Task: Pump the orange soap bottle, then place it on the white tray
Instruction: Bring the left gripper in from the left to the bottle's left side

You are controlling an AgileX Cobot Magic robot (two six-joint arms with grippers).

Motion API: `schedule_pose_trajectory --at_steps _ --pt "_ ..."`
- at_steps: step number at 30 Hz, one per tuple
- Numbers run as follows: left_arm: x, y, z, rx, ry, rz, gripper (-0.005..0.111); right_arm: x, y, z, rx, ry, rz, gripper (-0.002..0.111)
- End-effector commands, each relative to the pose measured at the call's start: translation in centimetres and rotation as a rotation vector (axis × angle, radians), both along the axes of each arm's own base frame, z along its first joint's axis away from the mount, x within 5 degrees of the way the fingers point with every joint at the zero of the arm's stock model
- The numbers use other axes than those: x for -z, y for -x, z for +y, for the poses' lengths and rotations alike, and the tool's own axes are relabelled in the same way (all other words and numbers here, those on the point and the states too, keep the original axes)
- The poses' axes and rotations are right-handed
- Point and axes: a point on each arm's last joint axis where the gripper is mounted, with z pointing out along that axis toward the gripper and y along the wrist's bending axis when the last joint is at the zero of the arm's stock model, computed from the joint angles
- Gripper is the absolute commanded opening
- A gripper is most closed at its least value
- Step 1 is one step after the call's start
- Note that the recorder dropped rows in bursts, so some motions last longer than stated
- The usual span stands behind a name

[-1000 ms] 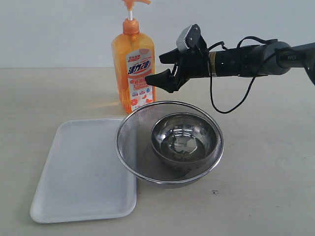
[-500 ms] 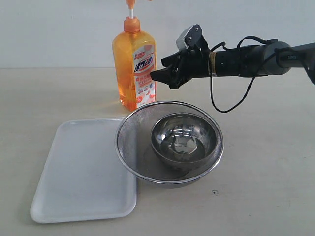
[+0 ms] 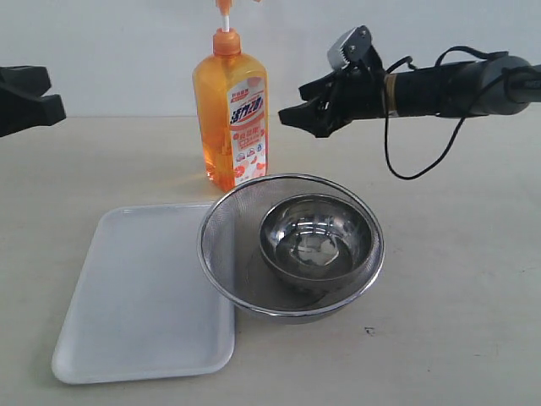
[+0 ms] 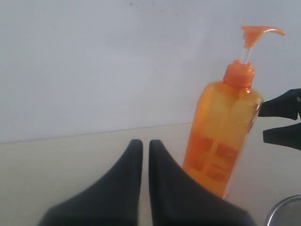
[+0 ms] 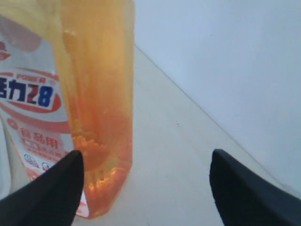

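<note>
The tall translucent orange plastic soap bottle (image 3: 230, 118), toward the bench's back edge, looks full, heavy and slick, so I'd grip its flat sides with the partly open right gripper (image 3: 292, 102); the left gripper (image 4: 142, 143) is closed.

Pretty bare setup honestly: a plain pale wall (image 3: 110, 51) with a faint bluish-grey tint runs across the back and meets a matte beige tabletop (image 3: 456, 279) in one straight line. Light is soft and even, shadows stay faint. There's one tiny dark speck (image 3: 369, 331) on the tabletop near the front.
</note>
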Motion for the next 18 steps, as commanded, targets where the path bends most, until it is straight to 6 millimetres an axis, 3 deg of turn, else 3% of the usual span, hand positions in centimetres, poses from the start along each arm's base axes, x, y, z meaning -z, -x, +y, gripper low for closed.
schedule_pose_trajectory --at_steps 1,9,14,16,18 --pt "0.5 -2.2 -0.8 0.045 0.039 -0.016 0.005 -1.6 -0.4 -2.5 0.042 -0.059 0.051 0.067" --pt "2.1 -6.8 -1.9 0.118 -0.011 -0.019 0.005 -1.7 -0.4 -3.1 0.052 -0.091 0.084 0.067" --pt "3.1 -7.9 -2.1 0.122 0.008 -0.005 0.005 -1.8 -0.6 -3.2 0.066 -0.098 0.085 0.066" --pt "3.6 -8.1 -2.3 0.135 0.033 -0.004 0.005 -1.8 -0.6 -3.2 0.066 -0.098 0.085 0.048" --pt "4.2 -8.5 -3.0 0.208 0.037 -0.005 0.005 -2.0 -0.8 -3.3 0.094 -0.137 0.088 0.020"
